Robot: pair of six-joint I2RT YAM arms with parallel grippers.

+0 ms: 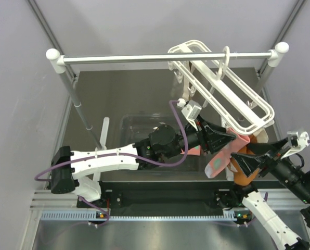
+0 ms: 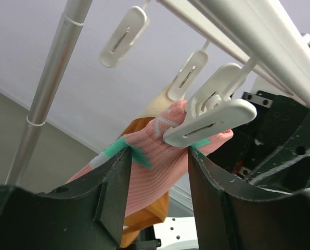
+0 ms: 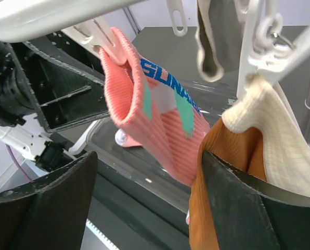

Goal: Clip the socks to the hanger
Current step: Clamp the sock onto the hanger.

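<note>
Pink sock [image 2: 160, 151] hangs pinched in a clip [image 2: 212, 122] at the near end of the hanger [image 1: 238, 104], left gripper [image 2: 159, 156] and right gripper [image 3: 147, 156] both spread, holding nothing; I judge it clipped, and next I close both grippers on it.

Setting: a robot lab test cell, we judge. We list plain grey walls [image 1: 144, 26], a bare steel table [image 1: 118, 94], metal frame posts [image 1: 74, 94], a left arm [image 1: 108, 159] and right arm [image 1: 269, 213] bolted to a slotted base rail [image 1: 144, 214], and exposed purple cabling [image 1: 184, 136].
</note>
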